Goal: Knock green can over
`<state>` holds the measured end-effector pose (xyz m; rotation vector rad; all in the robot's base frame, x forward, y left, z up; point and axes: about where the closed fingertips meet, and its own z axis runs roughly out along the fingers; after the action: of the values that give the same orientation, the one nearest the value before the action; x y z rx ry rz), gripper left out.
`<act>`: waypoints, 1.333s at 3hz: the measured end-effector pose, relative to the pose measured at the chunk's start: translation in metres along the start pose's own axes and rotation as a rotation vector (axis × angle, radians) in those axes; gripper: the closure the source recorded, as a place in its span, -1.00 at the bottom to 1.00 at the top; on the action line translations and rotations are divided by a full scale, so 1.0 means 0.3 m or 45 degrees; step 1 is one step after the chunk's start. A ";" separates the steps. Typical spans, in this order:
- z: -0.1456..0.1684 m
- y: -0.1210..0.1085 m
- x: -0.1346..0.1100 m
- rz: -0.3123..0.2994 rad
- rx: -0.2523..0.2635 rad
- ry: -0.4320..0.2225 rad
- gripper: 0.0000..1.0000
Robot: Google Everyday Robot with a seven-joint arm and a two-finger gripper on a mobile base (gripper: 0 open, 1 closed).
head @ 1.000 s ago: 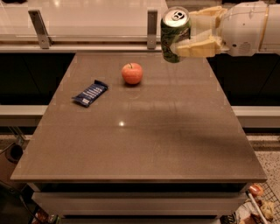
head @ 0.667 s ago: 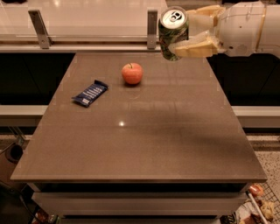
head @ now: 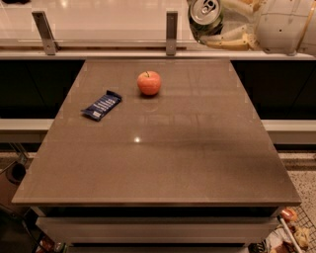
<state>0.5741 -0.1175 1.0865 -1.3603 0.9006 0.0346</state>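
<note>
On the brown table point(head: 163, 168), a blue snack bar point(head: 101, 106) lies well down-left of the gripper. An apple point(head: 149, 82) sits nearer it. Farthest back, the gripper point(head: 213, 22) clasps the green can point(head: 203, 15), seemingly above the table's far edge.

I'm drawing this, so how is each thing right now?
gripper: shut on the green can, top right, above the far edge of the table.
green can: held off the table, top facing the camera.
apple: resting on the table, stem up.
blue snack bar: lying flat on the table.
</note>
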 end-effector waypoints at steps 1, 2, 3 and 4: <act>-0.023 -0.060 0.006 -0.249 0.054 0.007 1.00; -0.019 -0.064 -0.001 -0.324 0.056 0.005 1.00; -0.018 -0.064 -0.001 -0.324 0.056 0.005 1.00; -0.016 -0.055 0.005 -0.413 0.088 0.011 1.00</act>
<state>0.5812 -0.1266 1.0995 -1.4280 0.6727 -0.2492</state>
